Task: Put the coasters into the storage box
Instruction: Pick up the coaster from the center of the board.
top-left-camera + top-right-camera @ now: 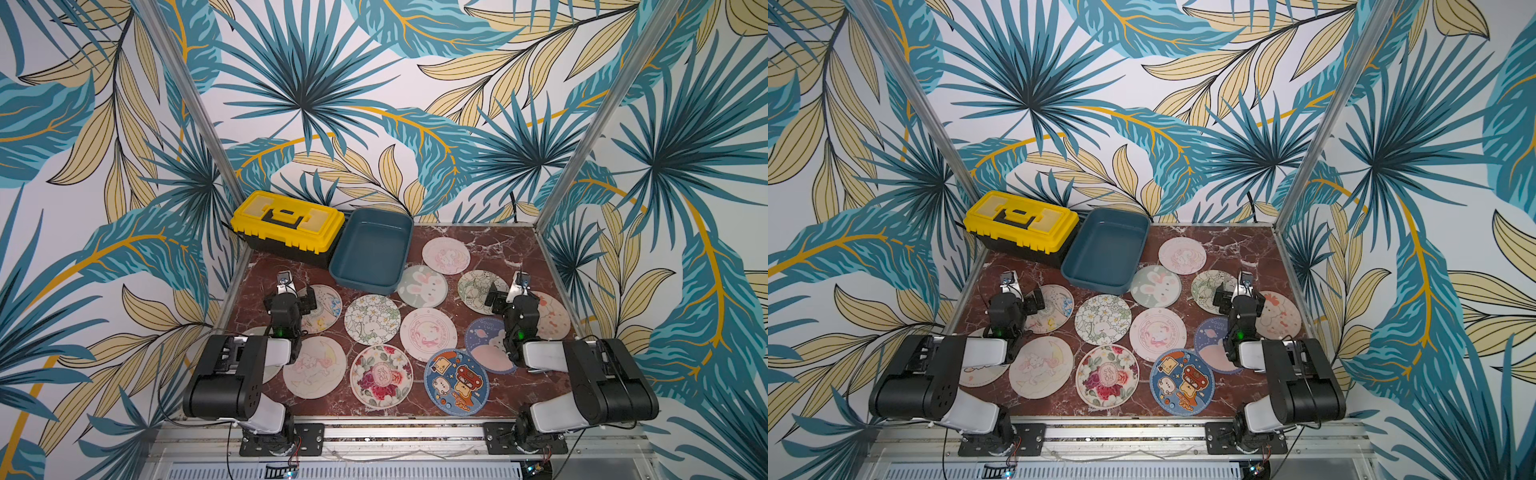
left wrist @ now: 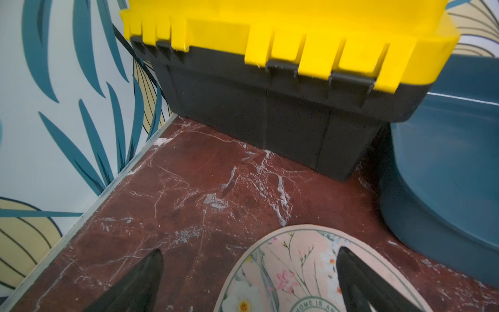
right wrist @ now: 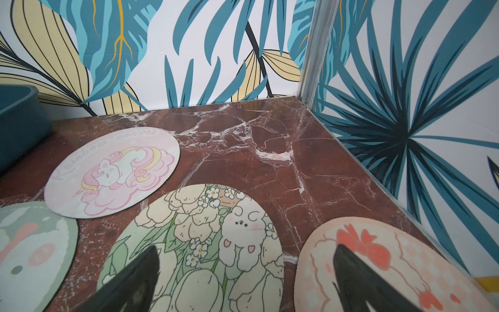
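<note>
Showing about a dozen coasters (image 1: 428, 334) lying flat across the red marble worktop (image 1: 498, 249), several touching or overlapping at their edges, all of them outside the storage box (image 1: 374, 245).

Placing that dark teal, open-topped box at the far side of the worktop, just beside a yellow-lidded toolbox (image 1: 286, 226) sitting in the far left corner against leaf-print walls (image 1: 374, 83).

Catching the left claw (image 1: 297, 291) hanging wide open in front of the toolbox and gripping nothing. In the left wrist view, one finger (image 2: 359, 281) is hovering over a floral coaster (image 2: 291, 270) and the other over bare marble.

Catching the right claw (image 1: 507, 289) spread equally wide near the right edge, also gripping nothing. In the right wrist view, one finger (image 3: 135, 281) is hovering over a green bunny-and-flowers coaster (image 3: 205, 243) and the other over a pink coaster with a red bow (image 3: 378, 270).

Finding a pale green bunny-face coaster (image 1: 422, 286) lying just beside the box's near right corner, and a pink unicorn coaster (image 3: 113, 175) resting near the box's right wall.
</note>
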